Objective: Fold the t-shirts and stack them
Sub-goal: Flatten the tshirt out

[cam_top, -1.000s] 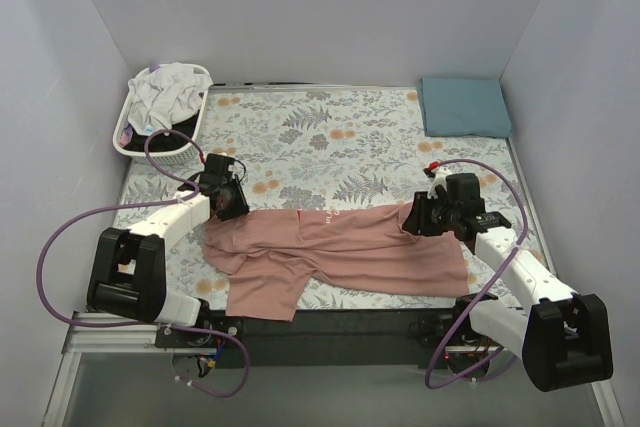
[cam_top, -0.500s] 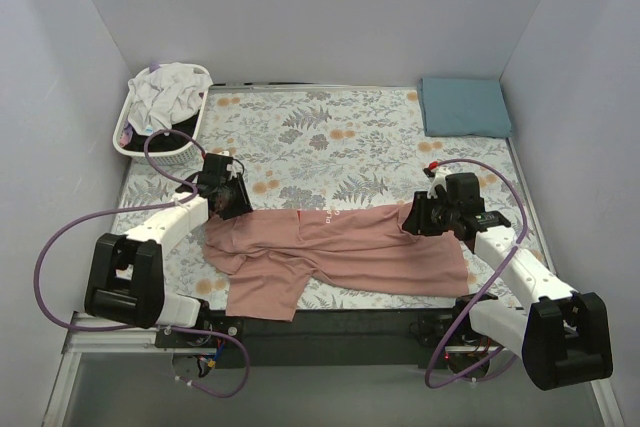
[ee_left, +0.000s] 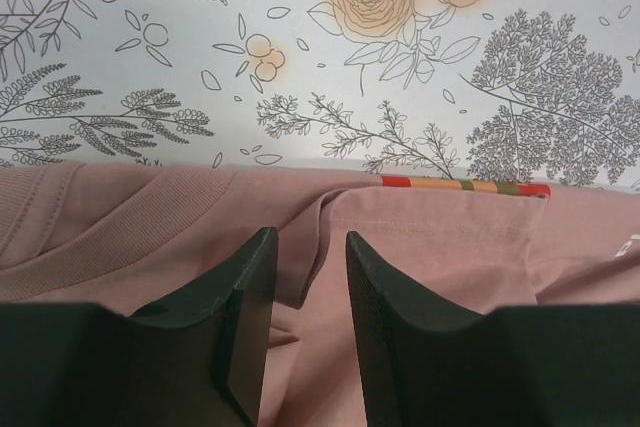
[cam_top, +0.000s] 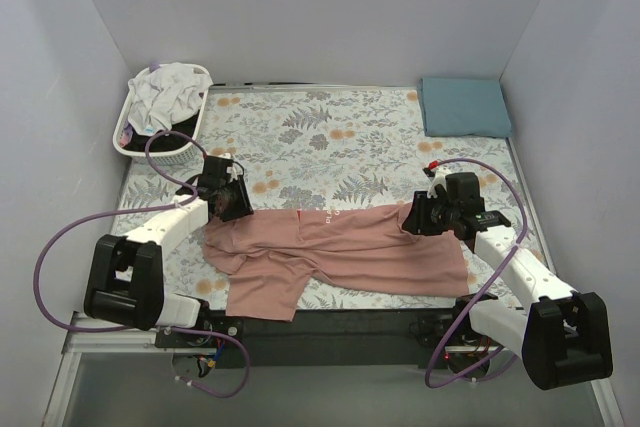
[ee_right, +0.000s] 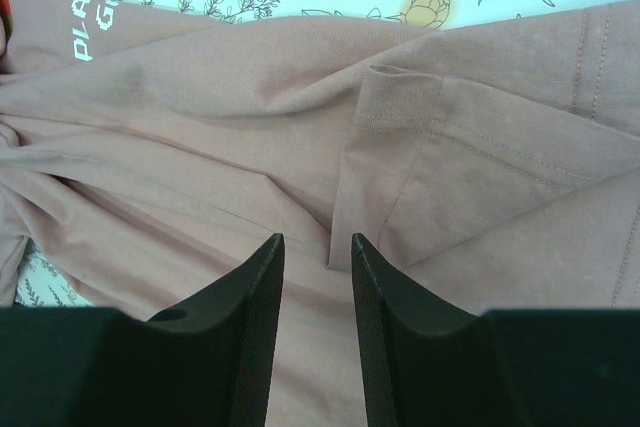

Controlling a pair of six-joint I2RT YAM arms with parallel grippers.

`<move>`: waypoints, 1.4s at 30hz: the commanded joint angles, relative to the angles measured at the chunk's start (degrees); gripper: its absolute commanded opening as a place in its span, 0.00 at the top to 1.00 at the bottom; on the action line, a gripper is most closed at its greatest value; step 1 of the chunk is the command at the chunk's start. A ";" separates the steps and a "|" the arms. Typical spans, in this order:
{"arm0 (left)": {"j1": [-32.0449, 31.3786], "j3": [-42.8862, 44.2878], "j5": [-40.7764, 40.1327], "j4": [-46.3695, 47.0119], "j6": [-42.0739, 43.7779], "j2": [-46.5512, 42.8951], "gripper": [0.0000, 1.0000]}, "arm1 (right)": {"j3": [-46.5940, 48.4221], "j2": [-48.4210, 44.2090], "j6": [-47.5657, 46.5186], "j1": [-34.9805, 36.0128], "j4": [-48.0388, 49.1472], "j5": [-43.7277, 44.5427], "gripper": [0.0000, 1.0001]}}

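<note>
Open floral cloth [cam_top: 330,137] is recorded across the far middle, unobstructed. The far-left corner is blocked by a white basket [cam_top: 128,147] (heaped with garments), the far-right by a folded teal t-shirt [cam_top: 465,107]. The near strip is covered by the pink t-shirt [cam_top: 370,252].
</note>
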 commanded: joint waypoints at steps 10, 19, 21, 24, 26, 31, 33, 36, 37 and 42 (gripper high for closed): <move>-0.10 0.26 -2.07 0.29 1.34 1.55 0.95 | 2.35 0.42 -0.59 0.23 0.10 0.55 0.60; -0.19 4.30 -2.86 -0.51 1.08 -1.87 1.00 | 7.09 2.08 1.26 0.23 -2.27 14.54 0.59; -0.10 4.30 -4.09 0.63 1.08 -2.49 1.00 | 9.11 4.54 0.73 0.32 -2.19 12.79 0.59; -0.19 1.76 -4.18 3.27 0.55 -3.55 1.00 | 10.96 8.06 1.34 1.28 -2.36 12.68 0.59; -0.10 0.70 -3.48 4.24 0.46 -3.99 1.00 | 12.19 10.51 2.05 2.95 -2.36 13.91 0.59; -0.19 -0.36 -4.53 5.03 0.47 -3.55 1.00 | 11.76 15.62 5.12 3.48 -1.31 16.55 0.58; -0.19 -0.36 -4.70 5.21 0.55 -3.55 1.00 | 11.32 17.11 5.83 3.48 0.18 15.42 0.58; -0.10 -0.36 -4.97 5.30 0.55 -3.29 1.00 | 11.23 17.47 7.23 3.83 1.76 13.66 0.58; -0.10 -0.18 -5.05 5.30 0.55 -3.20 1.00 | 11.49 17.30 7.32 4.44 1.86 14.09 0.59; -0.19 0.26 -4.97 5.21 0.55 -2.67 1.00 | 13.25 18.26 8.02 6.21 0.72 19.51 0.58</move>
